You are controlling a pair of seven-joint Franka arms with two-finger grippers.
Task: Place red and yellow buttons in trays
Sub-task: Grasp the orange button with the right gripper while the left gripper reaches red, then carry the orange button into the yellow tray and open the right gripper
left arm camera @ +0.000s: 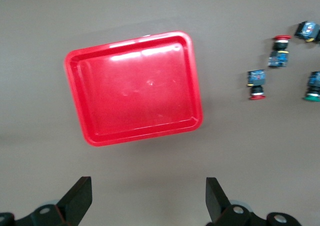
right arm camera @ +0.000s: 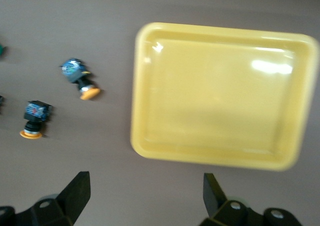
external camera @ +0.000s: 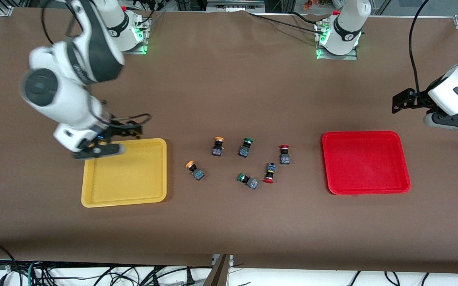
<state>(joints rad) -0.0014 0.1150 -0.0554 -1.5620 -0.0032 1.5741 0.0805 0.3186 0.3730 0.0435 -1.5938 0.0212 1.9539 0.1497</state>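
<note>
The yellow tray (external camera: 124,203) lies toward the right arm's end and the red tray (external camera: 366,190) toward the left arm's end. Both hold nothing. Between them lie two yellow-capped buttons (external camera: 218,146) (external camera: 194,170) and two red-capped buttons (external camera: 284,154) (external camera: 270,173). My right gripper (external camera: 113,139) is open and holds nothing, over the yellow tray's corner. The right wrist view shows it (right arm camera: 146,198), the yellow tray (right arm camera: 222,93) and both yellow buttons (right arm camera: 80,78) (right arm camera: 35,117). My left gripper (external camera: 402,101) is open over bare table beside the red tray. The left wrist view shows it (left arm camera: 148,201), the red tray (left arm camera: 135,88) and both red buttons (left arm camera: 279,51) (left arm camera: 257,83).
Two green-capped buttons (external camera: 245,147) (external camera: 247,179) lie among the red and yellow ones; both show in the left wrist view (left arm camera: 313,86). The brown table cover (external camera: 229,222) runs to the front edge. Both arm bases stand along the far edge.
</note>
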